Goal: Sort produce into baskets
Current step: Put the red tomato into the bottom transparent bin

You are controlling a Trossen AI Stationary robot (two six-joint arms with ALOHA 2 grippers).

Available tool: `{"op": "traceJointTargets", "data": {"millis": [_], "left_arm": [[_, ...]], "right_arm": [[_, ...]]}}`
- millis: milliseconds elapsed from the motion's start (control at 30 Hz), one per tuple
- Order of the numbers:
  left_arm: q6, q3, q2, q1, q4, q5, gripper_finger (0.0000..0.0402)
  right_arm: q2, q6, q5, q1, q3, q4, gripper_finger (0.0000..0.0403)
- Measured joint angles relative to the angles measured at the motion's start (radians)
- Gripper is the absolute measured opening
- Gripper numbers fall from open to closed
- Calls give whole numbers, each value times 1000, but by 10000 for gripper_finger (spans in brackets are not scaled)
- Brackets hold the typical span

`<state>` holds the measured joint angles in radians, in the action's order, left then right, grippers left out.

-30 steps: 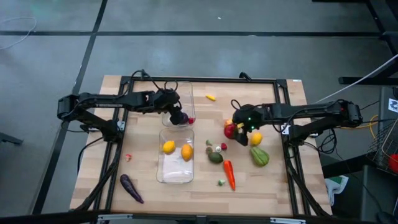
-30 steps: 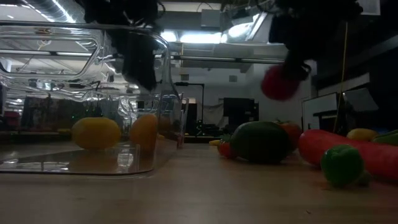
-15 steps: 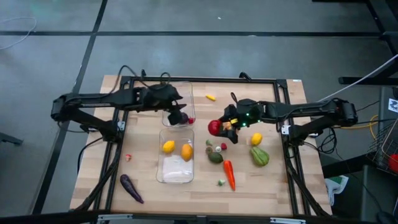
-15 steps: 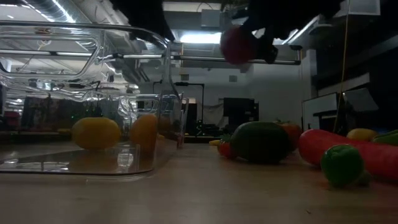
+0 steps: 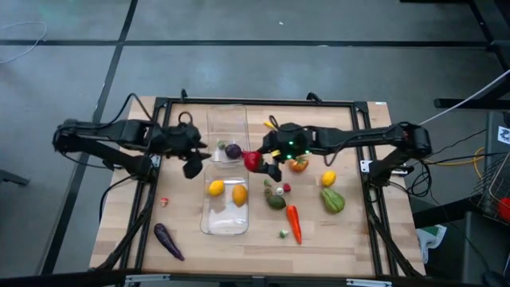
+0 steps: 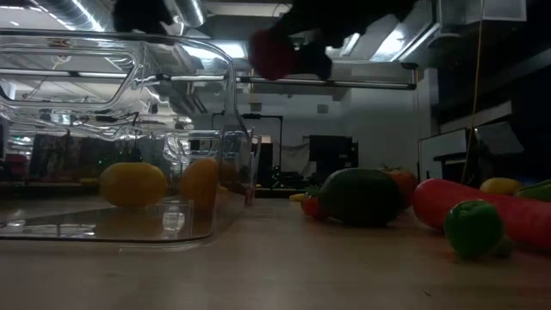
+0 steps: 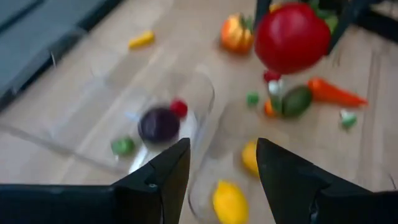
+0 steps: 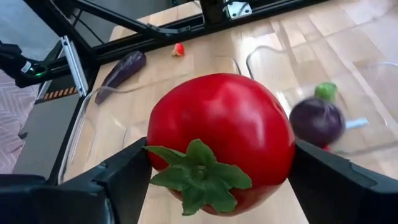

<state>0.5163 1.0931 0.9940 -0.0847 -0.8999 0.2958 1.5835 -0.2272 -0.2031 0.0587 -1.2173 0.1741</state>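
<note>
Carrying the red tomato (image 5: pixel 253 161) in my right end effector (image 5: pixel 265 160), whose fingers are clamped on either side of it, I have it hanging above the tabletop (image 5: pixel 351 231) just beside the rim where the two clear baskets meet. To do this well I judge I should get the tomato fully inside a basket's walls and low before letting go, since a round toy dropped on the rim would roll off.

My left end effector (image 5: pixel 194 162) hovers with fingers spread and nothing between them, just outside the baskets.

The far basket (image 5: pixel 227 121) holds a purple round piece (image 5: pixel 233 150), a tiny red piece (image 7: pixel 179 107) and a small green one (image 7: pixel 123 145). The near basket (image 5: pixel 224 224) holds a yellow lemon (image 5: pixel 216 188) and an orange-yellow fruit (image 5: pixel 239 194).
</note>
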Motion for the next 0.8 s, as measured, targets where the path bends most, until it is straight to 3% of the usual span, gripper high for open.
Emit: {"op": "traceJointTargets", "data": {"millis": [167,433,800], "left_arm": [[133,-2,-18,-91,-131,10,180],[302,-98,-24,-208,-157,113,180],[448,-291,-23,-238,65,142,180]], "right_arm": [[109,-1,0,-1,-90,-1,326],[264,-3,-9,-42,-187,3,326],[354,-28,26,-60,-215,2,326]]}}
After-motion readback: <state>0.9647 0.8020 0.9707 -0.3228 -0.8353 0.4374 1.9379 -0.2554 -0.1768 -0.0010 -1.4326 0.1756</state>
